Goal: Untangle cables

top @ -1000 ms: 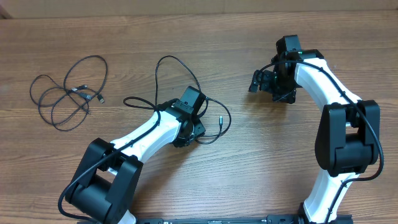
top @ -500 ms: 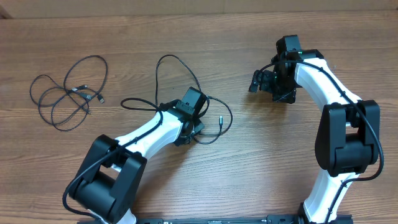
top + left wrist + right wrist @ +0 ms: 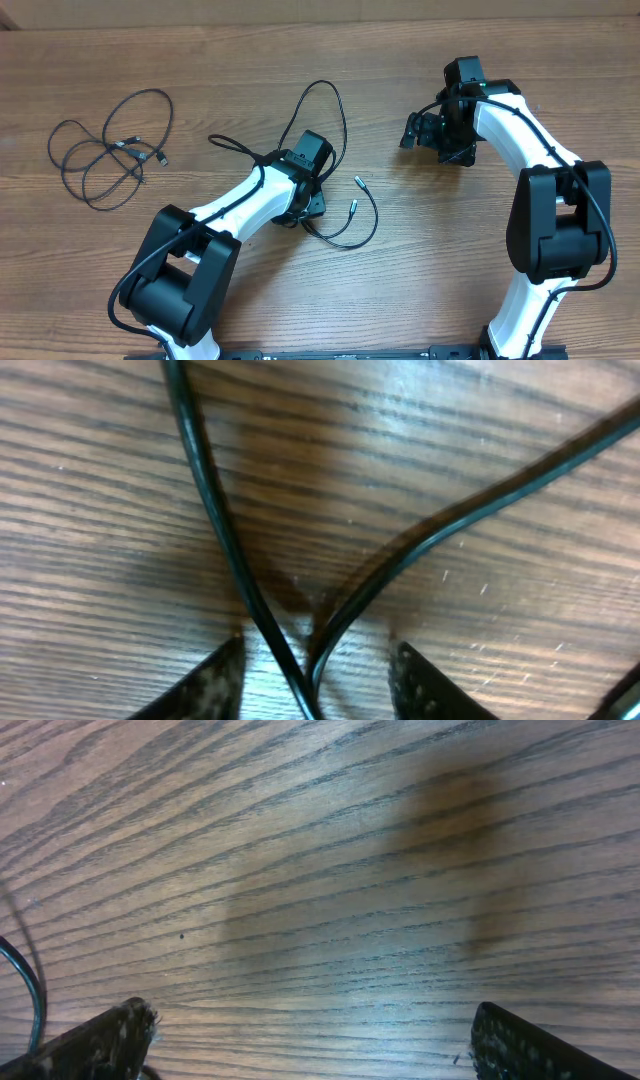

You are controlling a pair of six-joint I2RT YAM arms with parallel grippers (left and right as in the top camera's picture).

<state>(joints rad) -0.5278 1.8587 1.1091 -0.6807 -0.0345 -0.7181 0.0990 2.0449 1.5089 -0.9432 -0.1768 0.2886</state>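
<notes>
Left arm [image 3: 245,200] and right arm [image 3: 512,125] hold jaws parted.

Two clumps of cables [image 3: 128,148] [image 3: 345,125], two arms [image 3: 235,205] [image 3: 510,125].

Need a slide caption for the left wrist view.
Two black cable strands meet inside the open left gripper on the wooden table.

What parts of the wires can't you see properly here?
- Left wrist view: where the two cable strands meet between the jaws, cut off by the bottom edge.
- Overhead: part of the middle cable, hidden under the left arm.
- Overhead: plug shapes on the far cable bundle, too small.
</notes>
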